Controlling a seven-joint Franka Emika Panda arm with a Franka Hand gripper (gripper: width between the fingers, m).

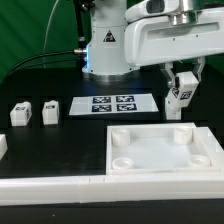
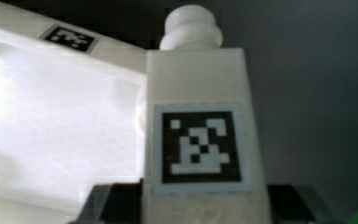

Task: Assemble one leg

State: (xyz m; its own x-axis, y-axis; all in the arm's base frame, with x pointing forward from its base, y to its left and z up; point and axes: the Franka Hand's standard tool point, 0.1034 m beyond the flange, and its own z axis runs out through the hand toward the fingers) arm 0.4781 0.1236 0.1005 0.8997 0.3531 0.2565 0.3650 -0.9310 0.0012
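My gripper (image 1: 180, 88) is shut on a leg (image 1: 178, 97), a small white post with a black-and-white marker tag, and holds it in the air near the far right corner of the large white tray (image 1: 202, 158). In the wrist view the held leg (image 2: 201, 120) fills the middle, tag facing the camera, its round peg pointing away, with the dark fingers (image 2: 114, 205) on either side of it. The tray (image 2: 51, 110) lies below it. Two more legs (image 1: 20, 114) (image 1: 51, 111) stand on the table at the exterior view's left.
The marker board (image 1: 111, 104) lies flat between the loose legs and the gripper. A long white strip (image 1: 50, 184) runs along the table's front edge. A white part (image 1: 3, 147) shows at the left edge. The robot base (image 1: 105, 45) stands behind.
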